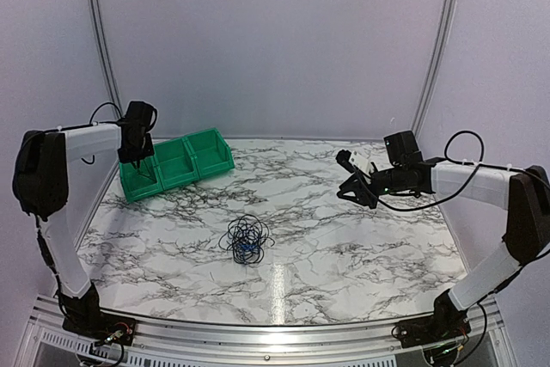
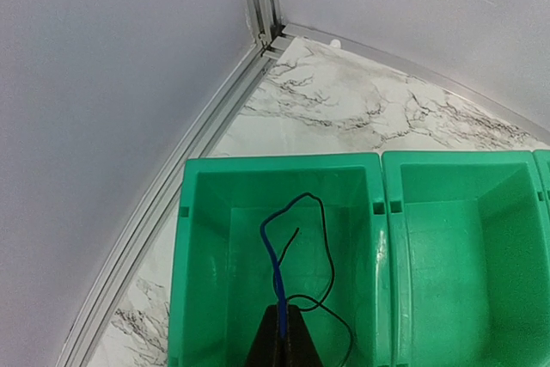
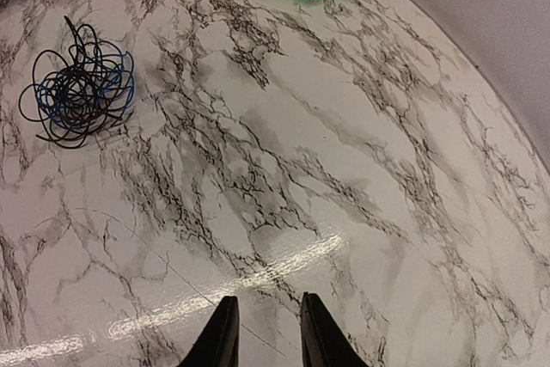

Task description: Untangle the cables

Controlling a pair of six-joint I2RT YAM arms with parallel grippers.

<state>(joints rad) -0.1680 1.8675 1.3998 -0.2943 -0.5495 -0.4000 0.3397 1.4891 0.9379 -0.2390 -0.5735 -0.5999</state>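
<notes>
- Left pincer (image 2: 282,343): clenched on a thin blue wire (image 2: 273,255), which rises straight out of the closed fingertips.
- The blue wire hangs inside the end compartment of a row of bright green plastic bins (image 2: 284,161).
- A thin black wire (image 2: 329,251) loops beside the blue one within that same compartment. I cannot tell whether the fingertips pinch it too.
- From overhead, the left arm points its pincer down at the leftmost bin, at the back left of the table.
- Right pincer (image 3: 266,337): released. Its two black fingers stand a little apart with nothing between them.
- Below the right pincer is only the bare white, marble-patterned tabletop (image 3: 361,169). It hangs over the right side of the table, well apart from the bins.
- A loose tangle of thin black and dark-blue wires (image 1: 246,241) lies flat near the middle of the table, between the two arms and touched by neither.
- The right wrist camera has the tangle at its upper left, with a corner of the green bins at the top edge.
</notes>
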